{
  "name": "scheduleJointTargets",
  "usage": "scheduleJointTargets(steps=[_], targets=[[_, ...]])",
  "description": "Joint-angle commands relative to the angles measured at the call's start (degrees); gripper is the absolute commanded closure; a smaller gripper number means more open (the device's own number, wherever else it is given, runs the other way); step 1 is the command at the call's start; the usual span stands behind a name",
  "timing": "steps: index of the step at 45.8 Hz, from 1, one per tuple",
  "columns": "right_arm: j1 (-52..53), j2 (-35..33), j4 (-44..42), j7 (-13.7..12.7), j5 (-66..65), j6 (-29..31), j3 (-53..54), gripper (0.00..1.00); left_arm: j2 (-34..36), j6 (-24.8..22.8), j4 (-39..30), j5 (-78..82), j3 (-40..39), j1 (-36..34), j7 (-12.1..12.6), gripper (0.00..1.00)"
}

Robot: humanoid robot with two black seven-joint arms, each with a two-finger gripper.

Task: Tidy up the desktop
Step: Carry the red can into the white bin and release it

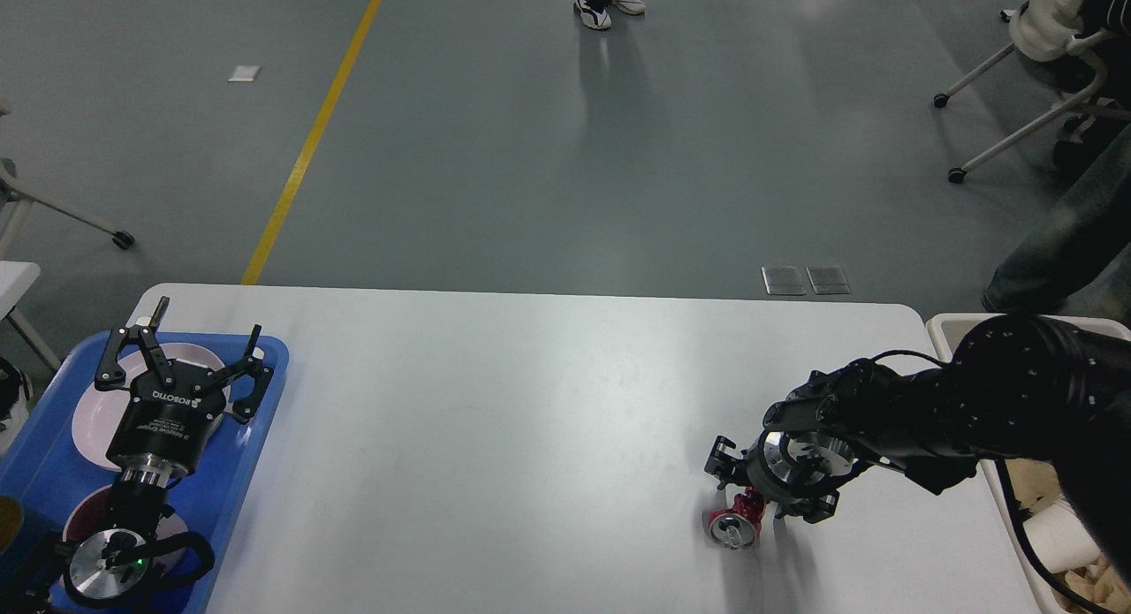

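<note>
Under both claws lay the large white rectangular counter [530, 420]. Beneath the right claw [762, 499] one crushed red metal can [735, 526] lay on its side; whether the fingers clamped it I cannot tell. The left claw [181, 349] hung spread apart over the blue plastic tray [256, 420], holding two round plates.

the big white desktop [530, 437] fills the low part of the view. a blue tray [256, 420] sits at its left edge with a pink plate [97, 411] in it. the left gripper [190, 349] hangs over the plate, fingers wide apart. near the right edge a red can [735, 526] lies on its side. the right gripper [751, 499] points down, right at the can, but its fingers are hard to see.
</note>
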Motion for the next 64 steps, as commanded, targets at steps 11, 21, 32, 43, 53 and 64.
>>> scheduleJointTargets(steps=[11, 21, 32, 43, 53, 64], targets=[[0.2, -0.2, 0.3, -0.4, 0.3, 0.2, 0.1, 0.94, 0.1, 0.0, 0.0, 0.0, 0.0, 0.0, 0.0, 0.03], [0.9, -0.3, 0.5, -2.9, 0.2, 2.5, 0.0, 1.0, 0.0, 0.0, 0.0, 0.0, 0.0, 0.0, 0.0, 0.03], [1.7, -1.4, 0.7, -3.1, 0.3, 4.6, 0.0, 1.0, 0.0, 0.0, 0.0, 0.0, 0.0, 0.0, 0.0, 0.03], [8.1, -6.1, 6.2, -3.2, 0.2, 7.5, -0.5, 1.0, 0.0, -0.1, 0.0, 0.0, 0.0, 0.0, 0.0, 0.03], [26.0, -10.6, 19.7, -3.0, 0.2, 14.4, -6.7, 1.0, 0.0, -0.2, 0.0, 0.0, 0.0, 0.0, 0.0, 0.03], [48.7, -11.9, 36.4, -2.1, 0.2, 18.2, -15.5, 1.0, 0.0, -0.2, 0.0, 0.0, 0.0, 0.0, 0.0, 0.03]])
